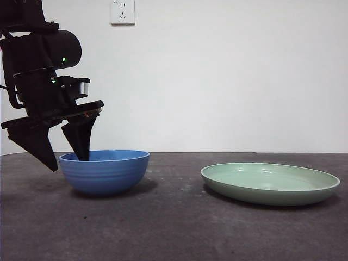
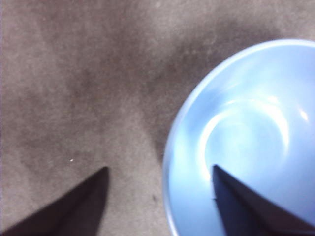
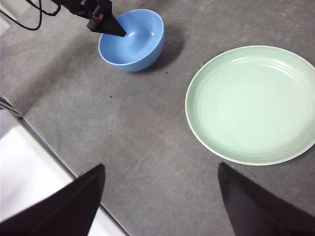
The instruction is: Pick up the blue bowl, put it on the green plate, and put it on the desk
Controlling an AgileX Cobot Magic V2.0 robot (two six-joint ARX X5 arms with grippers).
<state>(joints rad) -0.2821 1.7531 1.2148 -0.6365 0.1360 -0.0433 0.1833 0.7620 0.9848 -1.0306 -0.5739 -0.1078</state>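
Note:
The blue bowl (image 1: 104, 173) stands upright on the desk (image 1: 174, 228) at the left. My left gripper (image 1: 69, 163) is open and straddles the bowl's left rim, with one jaw inside the bowl and the other outside, down beside its wall. The left wrist view shows the same straddle (image 2: 160, 168) over the bowl (image 2: 246, 123). The green plate (image 1: 270, 184) lies empty on the desk to the right, apart from the bowl. My right gripper (image 3: 161, 165) is open and empty, held high over the desk's near edge, looking down on the bowl (image 3: 133, 39) and the plate (image 3: 251, 103).
A white wall with a socket (image 1: 122, 12) stands behind the desk. In the right wrist view the desk's edge (image 3: 49, 152) runs diagonally, with a white surface beyond it and black cables (image 3: 29, 19) by the left arm.

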